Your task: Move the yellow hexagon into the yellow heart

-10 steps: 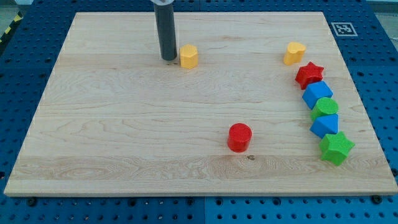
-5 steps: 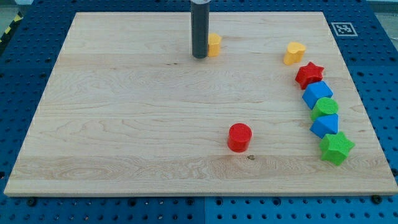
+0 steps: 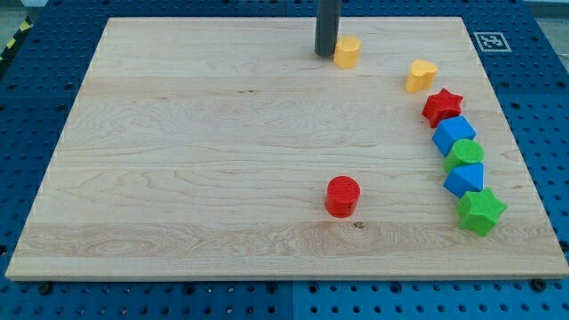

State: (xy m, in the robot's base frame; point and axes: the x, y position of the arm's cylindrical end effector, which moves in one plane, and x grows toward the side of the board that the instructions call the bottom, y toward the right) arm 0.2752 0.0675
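Note:
The yellow hexagon (image 3: 348,52) lies near the view's top, right of centre. My tip (image 3: 325,53) is right against the hexagon's left side. The yellow heart (image 3: 420,76) lies to the right of the hexagon and a little lower, apart from it by a wide gap.
A curved row of blocks runs down the board's right side: a red star (image 3: 442,107), a blue block (image 3: 453,134), a green block (image 3: 465,154), a second blue block (image 3: 465,179) and a green star (image 3: 481,212). A red cylinder (image 3: 342,196) stands lower centre. The wooden board (image 3: 178,178) ends close behind the hexagon.
My tip has moved right and slightly toward the view's top, pushing the yellow hexagon along with it toward the yellow heart. The other blocks have not moved.

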